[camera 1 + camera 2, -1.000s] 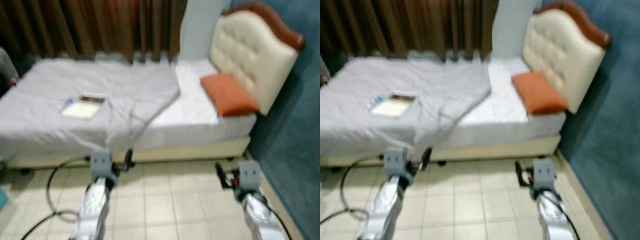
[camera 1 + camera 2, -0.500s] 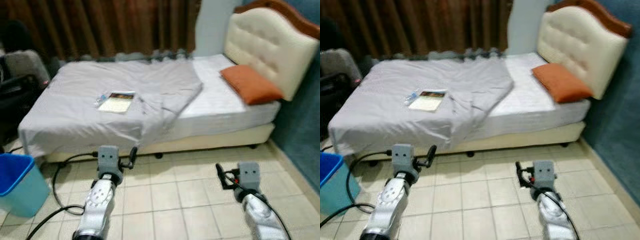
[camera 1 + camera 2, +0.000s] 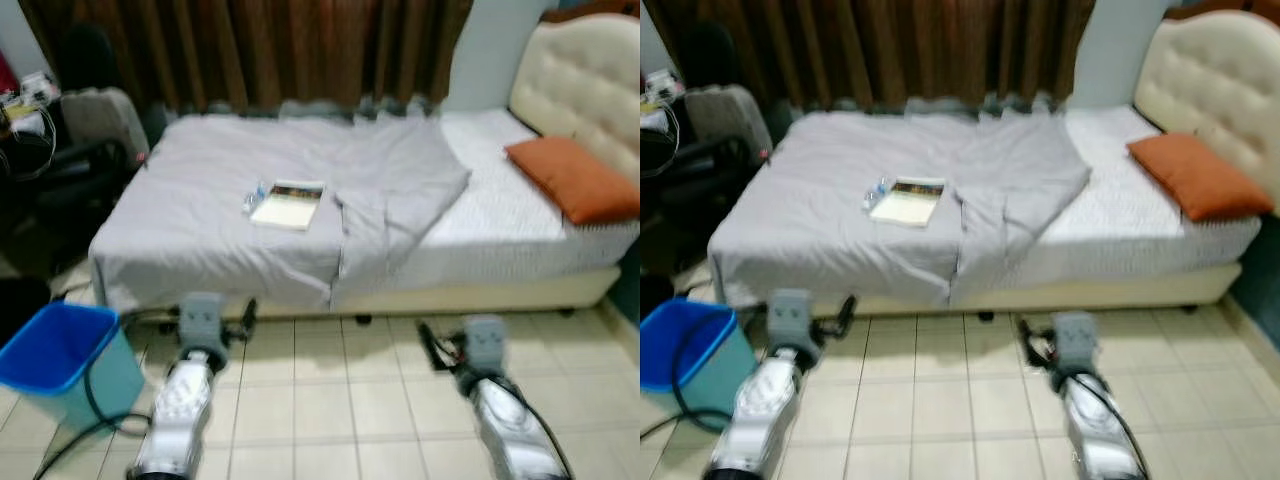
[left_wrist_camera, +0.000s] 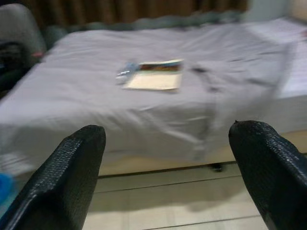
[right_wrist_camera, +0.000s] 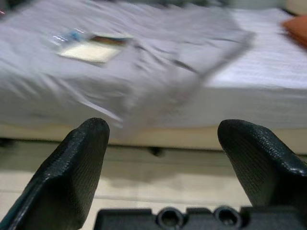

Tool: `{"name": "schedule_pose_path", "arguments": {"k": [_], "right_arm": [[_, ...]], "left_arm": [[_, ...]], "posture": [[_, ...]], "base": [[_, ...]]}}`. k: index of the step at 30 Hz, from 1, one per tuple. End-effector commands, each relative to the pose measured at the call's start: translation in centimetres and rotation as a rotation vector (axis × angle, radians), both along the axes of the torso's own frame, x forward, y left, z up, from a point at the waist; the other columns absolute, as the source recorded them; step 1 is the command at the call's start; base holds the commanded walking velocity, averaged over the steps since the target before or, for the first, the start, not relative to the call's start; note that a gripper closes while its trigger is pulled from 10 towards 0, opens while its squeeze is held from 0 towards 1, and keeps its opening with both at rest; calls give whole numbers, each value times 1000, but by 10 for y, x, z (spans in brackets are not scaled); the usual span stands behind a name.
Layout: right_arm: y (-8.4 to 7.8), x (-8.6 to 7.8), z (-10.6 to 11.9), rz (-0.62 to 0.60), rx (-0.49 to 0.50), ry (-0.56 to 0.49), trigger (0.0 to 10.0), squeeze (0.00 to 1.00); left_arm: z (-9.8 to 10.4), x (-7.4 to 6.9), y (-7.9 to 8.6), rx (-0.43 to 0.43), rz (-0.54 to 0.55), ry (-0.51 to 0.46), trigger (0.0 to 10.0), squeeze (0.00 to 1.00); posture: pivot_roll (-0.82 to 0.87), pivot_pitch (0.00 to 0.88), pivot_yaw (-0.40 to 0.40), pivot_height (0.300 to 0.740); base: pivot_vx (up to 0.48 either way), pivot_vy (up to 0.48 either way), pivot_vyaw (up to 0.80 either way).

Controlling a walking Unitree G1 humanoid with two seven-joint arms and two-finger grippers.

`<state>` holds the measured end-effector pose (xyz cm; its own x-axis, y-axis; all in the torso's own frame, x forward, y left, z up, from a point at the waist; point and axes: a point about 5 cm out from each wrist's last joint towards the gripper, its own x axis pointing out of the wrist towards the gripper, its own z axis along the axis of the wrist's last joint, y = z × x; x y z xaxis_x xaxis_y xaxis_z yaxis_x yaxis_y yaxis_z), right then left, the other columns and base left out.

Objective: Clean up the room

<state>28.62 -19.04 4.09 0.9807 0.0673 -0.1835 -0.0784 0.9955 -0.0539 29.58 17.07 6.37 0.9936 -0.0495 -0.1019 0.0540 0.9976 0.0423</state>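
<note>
1. Bed [image 3: 200, 200] taken as landmark – grey sheet rumpled, one fold draped over its near edge.
2. Book [image 3: 287, 204] flat on bed, near the middle; small bottle [image 3: 257, 196] touching its far-left side.
3. Orange pillow [image 3: 575, 178] at bed's head end, by cream headboard [image 3: 580, 70].
4. Blue bin [image 3: 60, 360] on tiled floor off bed's foot corner.
5. Left gripper [image 4: 168, 177] and right gripper [image 5: 163, 167] both low before bed – fingers spread wide, nothing held.

head eyes look down, wrists low; all share bed [image 3: 300, 200].
</note>
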Motion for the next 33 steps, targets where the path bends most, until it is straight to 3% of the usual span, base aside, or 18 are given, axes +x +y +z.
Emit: {"name": "schedule_pose_path", "arguments": {"k": [1,10,13,18,22,26,30,33], "right_arm": [[-10,-2,0,-23,-9,2,10000,0],[-9,1,1,-15,-7,-2,10000,0],[-8,3,2,-12,-5,-4,10000,0],[-6,5,3,-3,0,-13,10000,0],[-4,5,7,7,77,-44,10000,0],[-7,0,11,-25,154,-83,10000,0],[-8,-21,17,-42,205,-116,10000,0],[-4,-28,17,-23,208,-111,10000,0]], "left_arm": [[4,4,-10,-17,-25,-9,10000,0],[4,6,-10,1,-30,-14,10000,0],[3,9,-10,56,-12,-4,10000,0],[7,12,-10,35,-15,-13,10000,0],[9,11,-15,-18,-44,-26,10000,0],[10,3,-24,-44,-114,-37,10000,0],[4,-23,-17,-39,-99,10,10000,0],[3,-23,-15,-31,-103,15,10000,0]], "posture": [[-6,0,20,740],[0,0,18,740],[1,0,19,740],[0,0,18,740],[0,0,18,740],[-2,0,15,740],[-4,0,14,740],[-3,0,11,740]], "base": [[311,368,0],[331,345,0],[0,0,0],[192,0,0],[480,0,0],[462,0,0],[458,0,0],[458,0,0]]}}
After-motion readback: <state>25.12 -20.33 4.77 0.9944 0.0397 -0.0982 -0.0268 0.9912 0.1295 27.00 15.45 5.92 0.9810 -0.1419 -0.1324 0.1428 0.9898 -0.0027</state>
